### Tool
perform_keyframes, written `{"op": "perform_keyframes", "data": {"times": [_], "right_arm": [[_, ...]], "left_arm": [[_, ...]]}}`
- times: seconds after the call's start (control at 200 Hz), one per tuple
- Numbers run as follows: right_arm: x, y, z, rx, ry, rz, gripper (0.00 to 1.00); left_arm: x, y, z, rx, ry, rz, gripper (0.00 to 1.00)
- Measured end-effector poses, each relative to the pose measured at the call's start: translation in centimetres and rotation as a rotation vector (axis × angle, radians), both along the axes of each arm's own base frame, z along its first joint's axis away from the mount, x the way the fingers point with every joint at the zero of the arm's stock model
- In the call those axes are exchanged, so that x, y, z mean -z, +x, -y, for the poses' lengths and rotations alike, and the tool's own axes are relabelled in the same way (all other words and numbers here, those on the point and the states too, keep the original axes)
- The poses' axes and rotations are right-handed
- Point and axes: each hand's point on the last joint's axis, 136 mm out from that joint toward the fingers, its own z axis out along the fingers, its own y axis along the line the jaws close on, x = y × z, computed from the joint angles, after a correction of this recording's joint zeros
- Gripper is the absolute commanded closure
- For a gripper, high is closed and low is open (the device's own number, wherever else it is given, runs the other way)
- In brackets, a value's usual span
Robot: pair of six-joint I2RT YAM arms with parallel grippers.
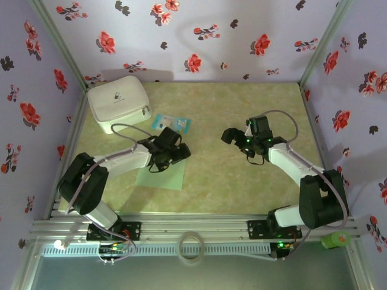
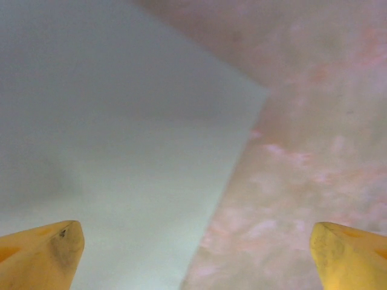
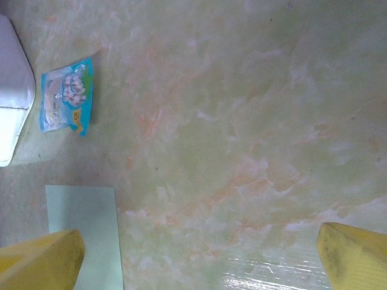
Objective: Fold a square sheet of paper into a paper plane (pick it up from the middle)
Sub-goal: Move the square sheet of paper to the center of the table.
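The square sheet of paper (image 1: 158, 176), pale mint green, lies flat on the marbled tabletop (image 1: 242, 187) at the left of centre. My left gripper (image 1: 176, 153) hovers low over the sheet's far right corner, open. In the left wrist view the paper (image 2: 121, 151) spreads under the left yellow fingertip (image 2: 57, 251), and its edge runs between the open jaws of the left gripper (image 2: 196, 244). My right gripper (image 1: 237, 142) stands open over bare table to the right, well apart from the sheet. From the right gripper (image 3: 199, 248), the paper (image 3: 84, 229) shows at lower left.
A white zipped pouch (image 1: 118, 103) sits at the back left, with a small blue-and-white packet (image 1: 171, 124) beside it. Flowered walls close in three sides. A tape roll (image 1: 190, 246) and a green object (image 1: 335, 240) rest on the near rail.
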Motion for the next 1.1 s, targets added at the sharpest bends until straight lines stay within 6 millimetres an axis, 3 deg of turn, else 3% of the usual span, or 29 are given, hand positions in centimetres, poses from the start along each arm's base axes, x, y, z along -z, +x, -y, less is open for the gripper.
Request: {"op": "perform_keyframes", "data": {"times": [0.13,0.23,0.545,0.665,0.835,1.1], "right_arm": [[0.0,-0.1,0.1,0.001,-0.002,-0.001,0.01],[-0.1,0.0,0.1,0.004,-0.005,0.003,0.01],[-0.1,-0.1,0.2,0.008,-0.008,0.000,0.01],[-0.1,-0.1,0.2,0.010,-0.007,-0.001,0.01],[-0.3,-0.1,0.2,0.010,-0.006,0.005,0.01],[-0.8,-0.2,0.4,0.016,-0.008,0.018,0.01]], "left_arm": [[-2.8,1.6,-0.5,0.048,0.103,0.083,0.00],[-3.2,1.7,-2.1,0.099,0.215,0.095,0.00],[-1.1,0.0,-5.7,0.304,0.402,0.003,0.01],[1.1,-0.7,-6.4,0.350,0.460,-0.079,0.02],[3.9,-1.9,-7.0,0.387,0.507,-0.185,0.02],[4.4,-2.8,-6.1,0.378,0.502,-0.206,0.02]]}}
